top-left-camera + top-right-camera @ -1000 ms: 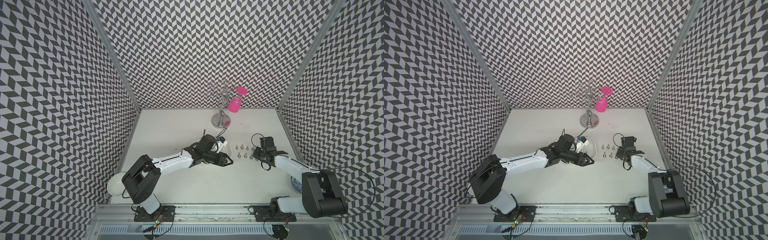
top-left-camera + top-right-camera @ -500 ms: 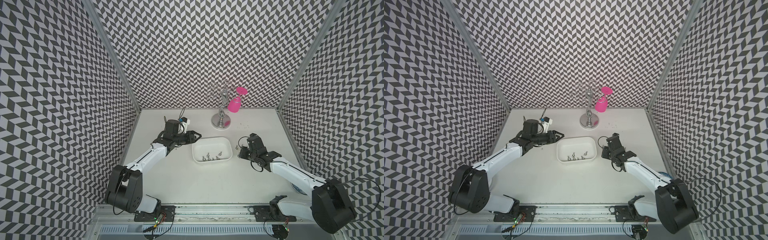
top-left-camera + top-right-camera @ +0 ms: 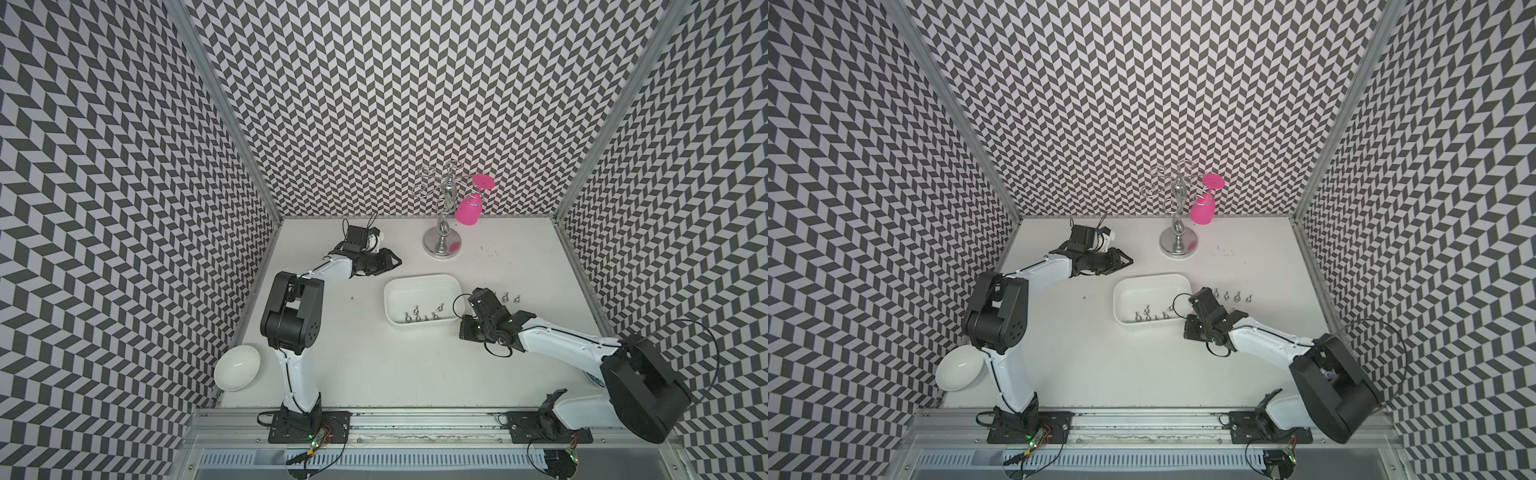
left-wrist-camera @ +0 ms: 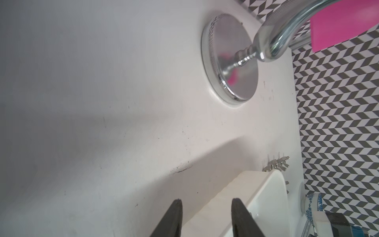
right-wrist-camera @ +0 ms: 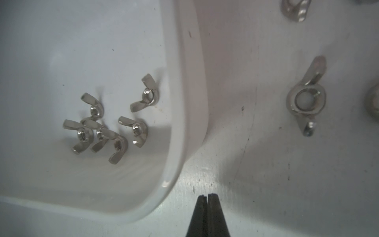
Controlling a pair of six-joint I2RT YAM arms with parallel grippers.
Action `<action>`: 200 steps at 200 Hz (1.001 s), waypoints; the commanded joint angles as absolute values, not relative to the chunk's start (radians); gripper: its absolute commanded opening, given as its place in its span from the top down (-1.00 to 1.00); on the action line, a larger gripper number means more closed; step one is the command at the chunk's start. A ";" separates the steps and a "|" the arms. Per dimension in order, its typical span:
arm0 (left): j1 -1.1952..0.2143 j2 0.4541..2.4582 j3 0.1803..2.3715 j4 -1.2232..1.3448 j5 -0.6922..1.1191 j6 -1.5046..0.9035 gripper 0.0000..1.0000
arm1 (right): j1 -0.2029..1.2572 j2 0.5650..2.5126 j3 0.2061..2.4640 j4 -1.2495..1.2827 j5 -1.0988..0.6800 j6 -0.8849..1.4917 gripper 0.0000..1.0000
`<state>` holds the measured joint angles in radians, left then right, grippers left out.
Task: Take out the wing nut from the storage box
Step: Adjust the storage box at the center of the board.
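Observation:
The white storage box (image 3: 415, 293) (image 3: 1148, 291) lies mid-table. Several silver wing nuts (image 3: 420, 318) (image 5: 106, 128) sit inside it along its near wall. My right gripper (image 3: 466, 333) (image 5: 207, 196) is shut on nothing, its tips just above the table outside the box's near right corner (image 5: 180, 170). At the back left, my left gripper (image 3: 397, 262) (image 3: 1129, 262) (image 4: 206, 202) is open and empty, pointing toward the box's far left corner (image 4: 264, 197) and apart from it.
More wing nuts (image 3: 505, 297) (image 5: 306, 98) lie on the table right of the box. A chrome rack (image 3: 442, 245) with a hanging pink glass (image 3: 467, 210) stands at the back. A round white bowl (image 3: 237, 368) sits front left. A blue-patterned bowl (image 4: 311, 205) is at the right.
My left arm has swung from mid-table to the back left, and the box now shows in the middle. My right gripper has shut and come to the box's near right corner.

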<state>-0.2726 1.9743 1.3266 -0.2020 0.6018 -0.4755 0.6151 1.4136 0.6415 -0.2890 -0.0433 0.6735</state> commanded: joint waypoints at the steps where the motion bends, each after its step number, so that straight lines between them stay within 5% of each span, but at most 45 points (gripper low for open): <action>1: -0.277 2.002 1.374 -0.231 0.677 -0.440 0.14 | 0.620 1.462 0.693 -0.241 -0.054 0.659 1.00; 105: -0.285 1.829 1.026 -0.078 0.755 -0.496 0.12 | 0.605 1.590 0.791 -0.269 0.034 0.579 1.00; 200: -0.326 1.604 0.760 -0.066 0.647 -0.516 0.12 | 0.597 1.608 0.815 -0.285 0.027 0.541 1.00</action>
<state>-0.3294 1.6455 0.7795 -0.0723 0.6891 -0.5262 0.5980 1.6180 0.8078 -0.2920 0.0116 0.5594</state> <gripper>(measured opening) 0.440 0.053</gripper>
